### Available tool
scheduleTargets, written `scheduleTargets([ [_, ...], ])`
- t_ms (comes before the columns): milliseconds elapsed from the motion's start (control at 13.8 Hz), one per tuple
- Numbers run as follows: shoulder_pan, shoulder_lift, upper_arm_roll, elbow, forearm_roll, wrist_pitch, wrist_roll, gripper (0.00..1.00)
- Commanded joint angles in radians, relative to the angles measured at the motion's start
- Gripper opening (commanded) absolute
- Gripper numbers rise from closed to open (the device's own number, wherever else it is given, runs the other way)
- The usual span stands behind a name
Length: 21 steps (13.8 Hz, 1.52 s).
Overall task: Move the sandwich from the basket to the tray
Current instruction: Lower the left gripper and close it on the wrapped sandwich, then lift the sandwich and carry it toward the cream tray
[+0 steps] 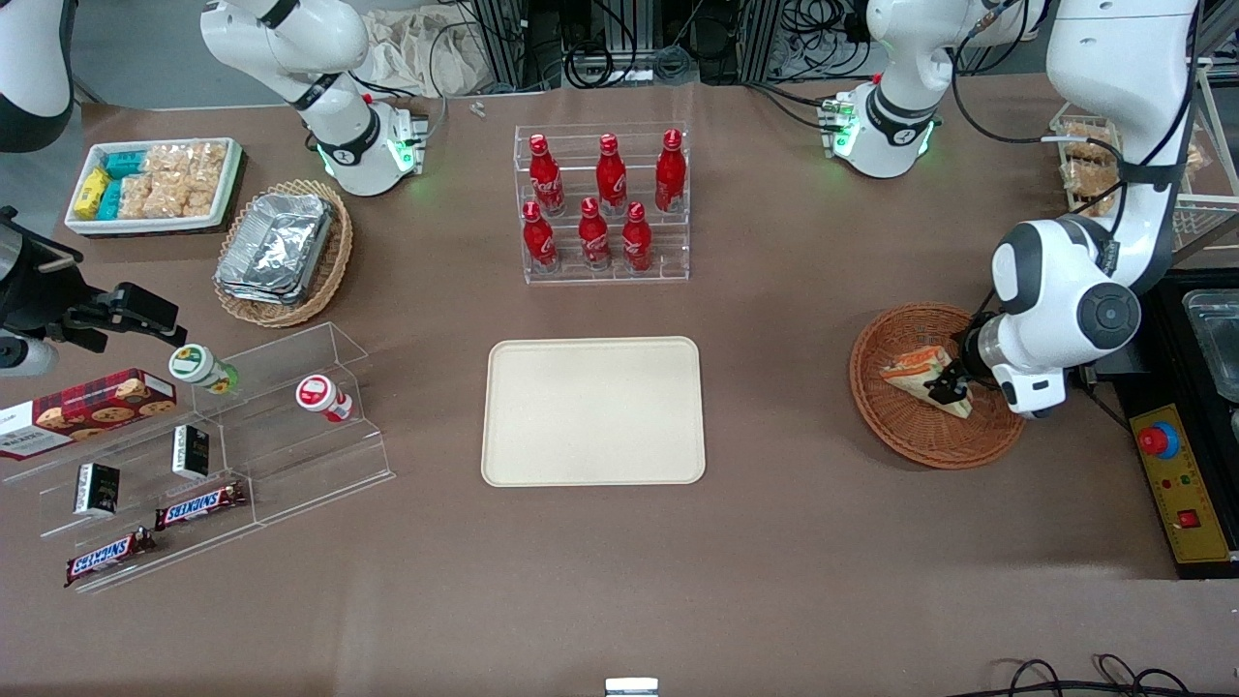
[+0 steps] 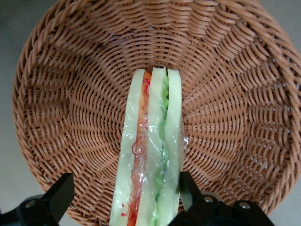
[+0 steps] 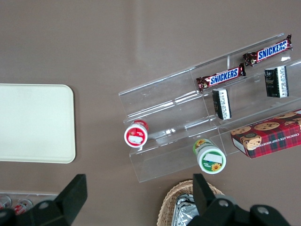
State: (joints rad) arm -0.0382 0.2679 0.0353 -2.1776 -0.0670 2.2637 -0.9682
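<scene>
Left arm's gripper [image 1: 951,385] is hovering over the reddish-brown wicker basket [image 1: 900,440], which is lying toward the working arm's end of the table.

Sandwich [image 2: 150,155], one only, clear-wrapped wedge, is lying in the basket with its cut face up: pale bread, orange and red layer, green layer. In the wrist view it is running between the two black fingers [image 2: 57,197]. One finger is lined up with the edge of the wrap on the green-filling side; the other is standing well apart from the bread on the orange side, with bare wicker showing in the gap. Fingers are therefore spread above the sandwich, not clamped on it.

Cream tray [image 1: 592,410], one, is lying flat at mid-table, well apart from the basket, nothing on it.

Counts, other items:
- Red cola bottles [image 1: 598,198]: six, in two rows of three on a clear stepped rack, farther from the front camera than the tray.
- Snickers bars [image 1: 198,504]: two, on the clear display steps toward the parked arm's end.
- Small dark packets [image 1: 190,451]: two, same steps.
- Round-lidded cups: two, one green lid [image 1: 198,366], one red lid [image 1: 320,395].
- Cookie box [image 1: 82,410]: one, red tartan.
- Tan basket of foil trays [image 1: 281,254]: one.
- White bin of snack packets [image 1: 153,184]: one.
</scene>
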Motion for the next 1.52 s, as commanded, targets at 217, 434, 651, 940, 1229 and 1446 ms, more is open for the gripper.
scheduleTargets([
  [217,0.001,0.03,-0.006,-0.019,-0.034,0.062,-0.01,0.0],
  [434,-0.003,-0.015,-0.009,0.004,-0.034,0.036,0.002,0.0],
  [651,-0.011,-0.111,-0.014,0.1,-0.027,-0.2,0.159,0.0],
  [940,-0.019,-0.217,-0.118,0.17,-0.017,-0.286,0.391,0.0],
  [1229,-0.019,-0.185,-0.306,0.291,-0.016,-0.409,0.451,0.0],
  [1446,-0.02,-0.093,-0.437,0.367,-0.011,-0.412,0.467,0.0],
])
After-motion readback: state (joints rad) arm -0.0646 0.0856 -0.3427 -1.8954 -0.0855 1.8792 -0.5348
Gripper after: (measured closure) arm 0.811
